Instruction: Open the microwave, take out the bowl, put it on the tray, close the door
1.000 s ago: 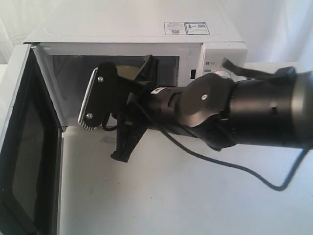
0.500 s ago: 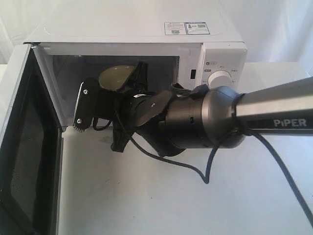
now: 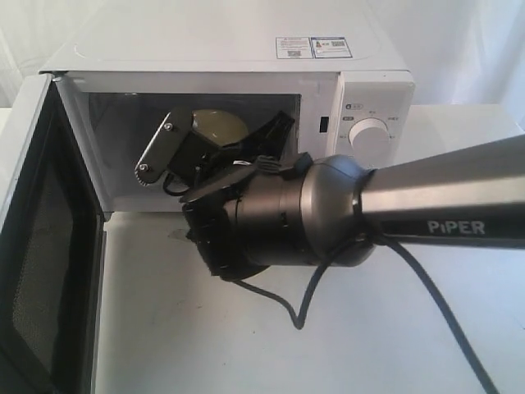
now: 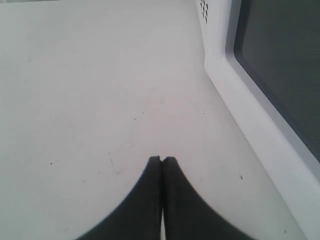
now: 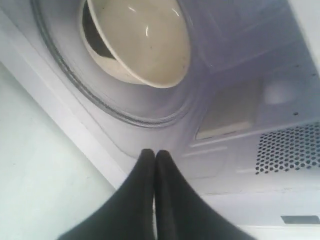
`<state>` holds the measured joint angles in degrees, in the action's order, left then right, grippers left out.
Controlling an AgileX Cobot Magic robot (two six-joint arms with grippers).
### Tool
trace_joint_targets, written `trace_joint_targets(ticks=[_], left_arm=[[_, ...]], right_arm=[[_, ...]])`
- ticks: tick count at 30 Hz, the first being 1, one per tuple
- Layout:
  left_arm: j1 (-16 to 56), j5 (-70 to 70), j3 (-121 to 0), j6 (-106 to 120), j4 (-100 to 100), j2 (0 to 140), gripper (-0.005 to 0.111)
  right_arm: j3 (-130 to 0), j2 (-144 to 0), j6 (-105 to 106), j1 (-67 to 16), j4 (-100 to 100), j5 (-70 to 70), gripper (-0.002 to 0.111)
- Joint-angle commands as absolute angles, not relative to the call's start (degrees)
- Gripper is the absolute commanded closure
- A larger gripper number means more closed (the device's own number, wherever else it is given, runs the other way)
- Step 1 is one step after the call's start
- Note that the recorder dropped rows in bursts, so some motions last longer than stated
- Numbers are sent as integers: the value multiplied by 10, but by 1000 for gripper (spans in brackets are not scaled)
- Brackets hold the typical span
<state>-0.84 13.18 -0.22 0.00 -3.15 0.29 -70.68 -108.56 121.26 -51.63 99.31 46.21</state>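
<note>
Right gripper has lowered and turned toward the cavity mouth since half a second ago, fingers pressed together, holding nothing | door swung wide, left edge | left gripper closed, empty, over table beside door | bowl on turntable inside microwave, upper centre | dial right

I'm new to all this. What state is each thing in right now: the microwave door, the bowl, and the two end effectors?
door: swung wide open.
bowl: inside the microwave, not gripped.
left end effector: shut, holding nothing, above the table.
right end effector: shut, holding nothing, at the microwave's opening, short of the bowl.
</note>
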Motion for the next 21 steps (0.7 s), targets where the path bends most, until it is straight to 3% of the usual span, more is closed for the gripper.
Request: trace_joint_targets(ticks=[1, 12, 21], left_arm=[[-10, 132, 0, 0, -33, 0, 107], [-10, 132, 0, 0, -33, 0, 107], [-10, 132, 0, 0, -33, 0, 107]], right_arm=[[-707, -1085, 1228, -553, 999, 448, 108], [-677, -1000, 1228, -596, 999, 106, 108], [-666, -895, 1228, -559, 995, 95, 108]])
